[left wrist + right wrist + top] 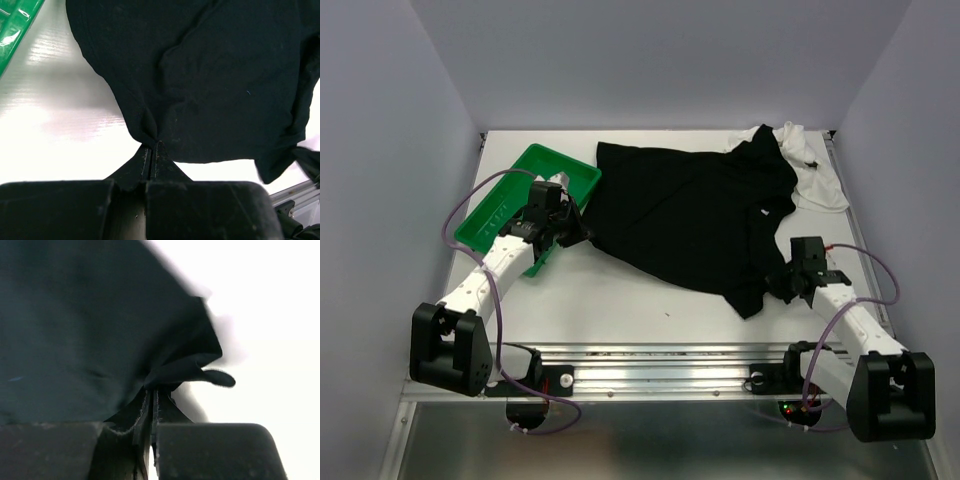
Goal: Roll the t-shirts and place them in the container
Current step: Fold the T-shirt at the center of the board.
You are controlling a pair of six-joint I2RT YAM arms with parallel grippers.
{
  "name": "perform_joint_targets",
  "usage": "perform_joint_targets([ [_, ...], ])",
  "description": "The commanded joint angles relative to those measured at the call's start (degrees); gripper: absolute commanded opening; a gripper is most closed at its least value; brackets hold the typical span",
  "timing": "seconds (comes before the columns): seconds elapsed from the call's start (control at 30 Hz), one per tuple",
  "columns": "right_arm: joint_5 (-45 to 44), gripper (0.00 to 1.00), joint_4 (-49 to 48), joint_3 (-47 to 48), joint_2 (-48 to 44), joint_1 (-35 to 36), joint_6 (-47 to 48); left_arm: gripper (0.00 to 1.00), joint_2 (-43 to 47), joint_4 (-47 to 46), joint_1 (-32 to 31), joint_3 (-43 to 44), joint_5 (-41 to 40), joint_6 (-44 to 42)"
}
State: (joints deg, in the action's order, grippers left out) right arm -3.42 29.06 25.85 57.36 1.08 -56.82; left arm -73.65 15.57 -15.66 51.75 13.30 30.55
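Closest to us, the left gripper [152, 146] is clenched on the edge of the plain black cloth t-shirt [200, 75]. Its two fingers [143, 161] are pressed together, with a pinch of fabric drawn into a small peak between them. We see the right gripper [152, 390] likewise clamped on a folded corner of the same shirt, and a small flap sticks out to one side.

From above, the black shirt lies spread and wrinkled across the middle and right of the white table [620, 290], gripped at its left edge and at its near right corner. The left grip sits just beside the green plastic tray [500, 200], which lies slantwise near the left wall [380, 150]. The right grip is near the table's right edge. We find a bare strip of table between the shirt's near hem and the metal rail [660, 355] at the front.

The plain white cloth t-shirt [817, 180] lies bunched in the far right corner, touching the black shirt and partly under its shoulder.
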Motion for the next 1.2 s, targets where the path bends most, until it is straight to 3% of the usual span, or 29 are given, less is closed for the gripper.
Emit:
perform_joint_targets([
  [0.0,-2.3,0.01,-3.3,7.3,-1.1,-0.5,5.2,0.00,1.0,-1.9,-0.2,0.0,0.0,-0.1],
  [0.07,-2.9,0.08,-0.2,7.2,-2.2,-0.5,6.2,0.00,1.3,-1.9,-0.2,-0.2,0.0,0.0],
  [0.13,-3.4,0.34,2.5,6.3,-3.7,-0.5,6.3,0.00,1.3,-2.0,-0.1,-0.2,0.1,0.0],
  [0.2,-3.6,0.69,6.2,5.2,-5.8,-0.5,5.3,0.00,1.3,-2.0,-0.2,-0.2,0.2,0.0],
  [0.3,-3.2,0.85,9.4,2.5,-8.1,-0.5,3.3,0.00,1.3,-1.9,-0.1,0.1,0.1,0.0],
  [0.43,-2.0,0.86,13.5,1.7,-11.1,-0.5,-1.2,0.00,1.4,-1.8,-0.1,0.5,0.1,0.1],
  [0.73,-5.5,0.85,13.0,0.2,-8.2,-0.5,-3.4,0.00,1.0,-1.8,-0.1,0.8,0.1,0.0],
  [0.87,-5.5,0.81,5.3,-2.6,-6.0,-0.5,-3.5,0.00,1.0,-1.8,-0.2,0.8,0.1,0.0],
  [0.97,-5.5,0.65,-3.5,-5.1,-4.5,-0.5,-2.4,0.00,1.1,-1.6,-0.2,0.8,0.3,0.0],
  [1.0,-4.8,0.45,-6.2,-5.5,-4.2,-0.5,-1.6,0.00,1.1,-1.4,-0.1,1.0,0.2,-0.1],
  [1.03,-4.6,0.32,-8.0,-5.6,-3.8,-0.5,-0.9,0.00,1.2,-1.3,-0.2,1.1,0.2,-0.2],
  [1.07,-4.6,0.10,-9.2,-4.2,-3.7,-0.5,-0.2,0.00,1.2,-1.0,-0.1,1.2,0.2,-0.2],
  [1.1,-4.5,0.03,-9.2,-2.7,-3.7,-0.5,0.3,0.00,1.1,-0.6,-0.2,1.7,0.3,-0.2],
  [1.17,-4.8,0.01,-7.2,1.3,-3.5,-0.5,3.0,0.00,1.0,-0.3,-0.1,3.6,0.7,0.0],
])
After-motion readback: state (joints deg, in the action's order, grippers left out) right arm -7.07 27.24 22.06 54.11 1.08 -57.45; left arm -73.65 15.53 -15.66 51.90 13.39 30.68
